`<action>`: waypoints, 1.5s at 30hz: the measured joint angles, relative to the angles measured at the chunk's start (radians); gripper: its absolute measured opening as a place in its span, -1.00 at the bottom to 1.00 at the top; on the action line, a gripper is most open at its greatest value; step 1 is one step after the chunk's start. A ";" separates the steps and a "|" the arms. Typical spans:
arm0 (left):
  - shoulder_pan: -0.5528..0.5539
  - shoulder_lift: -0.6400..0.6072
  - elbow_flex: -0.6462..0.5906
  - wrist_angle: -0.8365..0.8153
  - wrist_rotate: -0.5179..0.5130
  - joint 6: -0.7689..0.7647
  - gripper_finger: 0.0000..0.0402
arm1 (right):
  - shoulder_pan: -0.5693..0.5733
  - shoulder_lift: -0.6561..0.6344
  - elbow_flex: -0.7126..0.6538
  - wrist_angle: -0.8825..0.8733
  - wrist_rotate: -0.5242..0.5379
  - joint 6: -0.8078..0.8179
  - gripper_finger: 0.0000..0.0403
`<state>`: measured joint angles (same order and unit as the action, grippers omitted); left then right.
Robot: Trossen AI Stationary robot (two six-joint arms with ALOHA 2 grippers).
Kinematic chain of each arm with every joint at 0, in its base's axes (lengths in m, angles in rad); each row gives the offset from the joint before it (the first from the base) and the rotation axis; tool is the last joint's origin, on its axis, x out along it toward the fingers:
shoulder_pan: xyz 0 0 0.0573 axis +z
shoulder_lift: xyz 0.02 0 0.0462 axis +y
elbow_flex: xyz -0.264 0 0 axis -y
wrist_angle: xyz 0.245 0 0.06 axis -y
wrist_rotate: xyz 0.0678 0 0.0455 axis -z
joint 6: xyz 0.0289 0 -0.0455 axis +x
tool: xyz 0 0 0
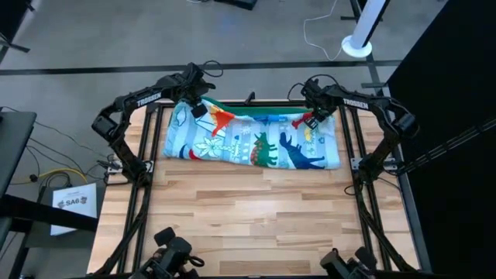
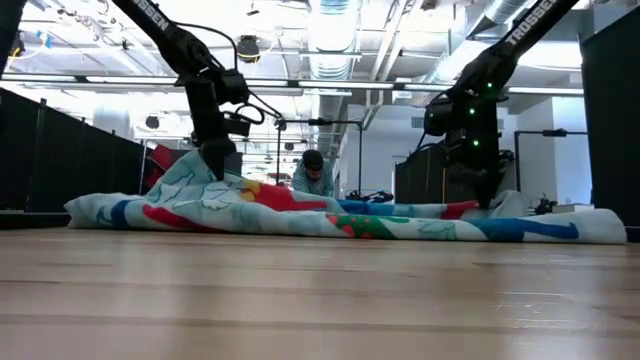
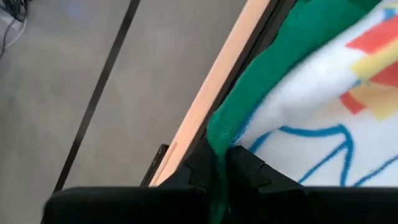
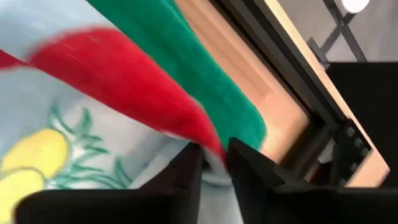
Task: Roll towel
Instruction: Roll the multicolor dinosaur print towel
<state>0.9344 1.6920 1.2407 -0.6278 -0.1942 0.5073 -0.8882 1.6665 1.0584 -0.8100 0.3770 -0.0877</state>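
High view: left claw (image 1: 195,106) and right claw (image 1: 311,120) each pinch the towel (image 1: 256,143) edge along the table (image 1: 256,209) back rail.

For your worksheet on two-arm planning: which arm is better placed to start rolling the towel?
Neither alone, probably. The left tool and right tool each pinch the towel's far edge near opposite ends, so both seem equally placed to roll together.

wooden table (image 1: 256,209) (light planks); a person (image 2: 314,172) sits in the room behind.
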 joint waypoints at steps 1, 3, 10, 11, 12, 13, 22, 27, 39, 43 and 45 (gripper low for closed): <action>0.000 0.012 0.000 0.007 -0.003 -0.001 -0.94 | -0.007 -0.005 0.000 -0.012 0.004 0.001 -0.58; 0.000 0.035 0.000 0.006 -0.008 -0.001 -0.93 | -0.022 -0.018 0.000 -0.046 0.015 0.008 -0.43; 0.000 0.056 0.002 0.002 -0.136 0.012 -0.55 | -0.039 -0.112 0.000 -0.084 0.018 0.009 0.06; 0.000 0.056 0.010 -0.009 -0.167 0.023 -0.50 | -0.039 -0.128 0.000 -0.084 0.018 0.009 0.10; 0.000 0.056 0.020 -0.019 -0.198 0.034 -0.45 | -0.037 -0.144 0.000 -0.084 0.018 0.009 0.13; 0.000 0.055 0.033 -0.030 -0.216 0.041 -0.41 | -0.035 -0.160 0.000 -0.084 0.018 0.009 0.15; -0.023 0.055 0.098 -0.210 0.099 -0.172 -0.26 | 0.049 -0.220 -0.022 -0.118 -0.180 0.087 0.05; -0.083 0.057 0.055 -0.244 0.248 -0.216 -0.26 | 0.164 -0.264 -0.181 -0.029 -0.232 0.159 -0.16; -0.279 0.055 -0.225 -0.170 0.268 -0.282 -0.25 | 0.525 -0.360 -0.455 0.094 -0.362 0.436 -0.98; -0.299 0.050 -0.281 -0.154 0.264 -0.332 -0.25 | 0.700 -0.374 -0.492 0.059 -0.417 0.562 -1.00; -0.303 0.050 -0.285 -0.155 0.267 -0.345 -0.25 | 0.791 -0.393 -0.496 0.018 -0.425 0.637 -1.00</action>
<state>0.6317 1.7415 0.9555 -0.7826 0.0731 0.1623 -0.0974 1.2730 0.5627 -0.7918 -0.0480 0.5494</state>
